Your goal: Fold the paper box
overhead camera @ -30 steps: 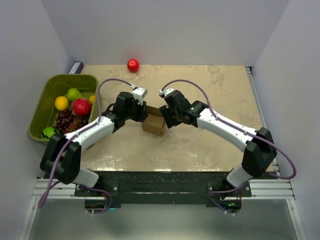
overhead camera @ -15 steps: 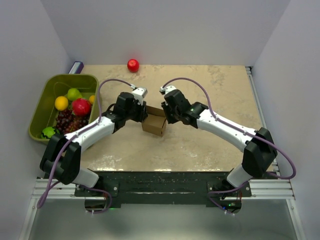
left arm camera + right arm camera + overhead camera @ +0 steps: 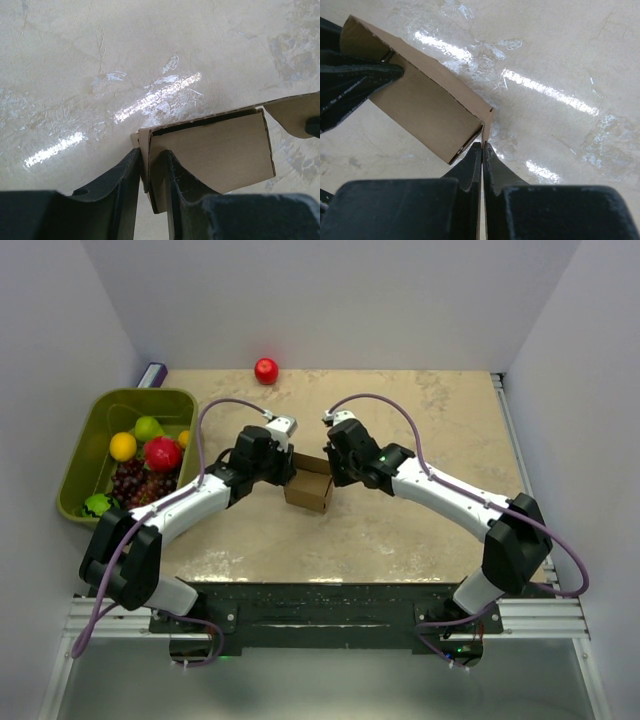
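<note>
Paper box (image 3: 308,492) stands braced for folding, left hand (image 3: 145,161) closing on one wall, right hand (image 3: 482,151) clenched on the opposite corner.

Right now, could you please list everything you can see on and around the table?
paper box: one, brown, table centre, between the two grippers.
bin: one, green, at the table's left edge.
fruit: several, in the bin; yellow, green, red, plus dark grapes.
red ball: one, red, far edge by the back wall, on its own.
purple object: one, far left corner behind the bin; too small to identify.
table: one, beige, marbled.
left arm: one, white and black, reaching in from the left.
right arm: one, white and black, reaching in from the right.
left gripper: black, closing on a box wall.
right gripper: black, shut on the box's corner flap.
</note>
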Robot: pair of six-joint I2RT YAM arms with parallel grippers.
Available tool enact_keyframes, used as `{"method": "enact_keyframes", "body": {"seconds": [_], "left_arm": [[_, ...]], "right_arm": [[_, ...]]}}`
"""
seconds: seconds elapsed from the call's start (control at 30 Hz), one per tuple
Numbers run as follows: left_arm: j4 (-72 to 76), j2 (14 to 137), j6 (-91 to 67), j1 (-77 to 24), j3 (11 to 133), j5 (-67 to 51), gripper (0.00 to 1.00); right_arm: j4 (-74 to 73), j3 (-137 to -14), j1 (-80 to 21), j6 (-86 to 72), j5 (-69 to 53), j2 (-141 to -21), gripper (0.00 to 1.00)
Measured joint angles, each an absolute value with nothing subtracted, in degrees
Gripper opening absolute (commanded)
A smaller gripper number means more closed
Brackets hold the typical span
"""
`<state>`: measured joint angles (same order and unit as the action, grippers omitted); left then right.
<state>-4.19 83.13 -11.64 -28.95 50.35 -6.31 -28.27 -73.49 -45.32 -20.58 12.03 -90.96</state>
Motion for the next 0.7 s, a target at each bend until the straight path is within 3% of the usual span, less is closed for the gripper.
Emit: {"method": "enact_keyframes", "body": {"seconds": [0.7], "left_arm": [[-4.62, 83.02, -12.47, -30.13, 50.35, -4.43, 0.26]], "right_arm": [[-24.51, -71.75, -45.84, -32.75, 14.06, -91.42, 0.00]]}}
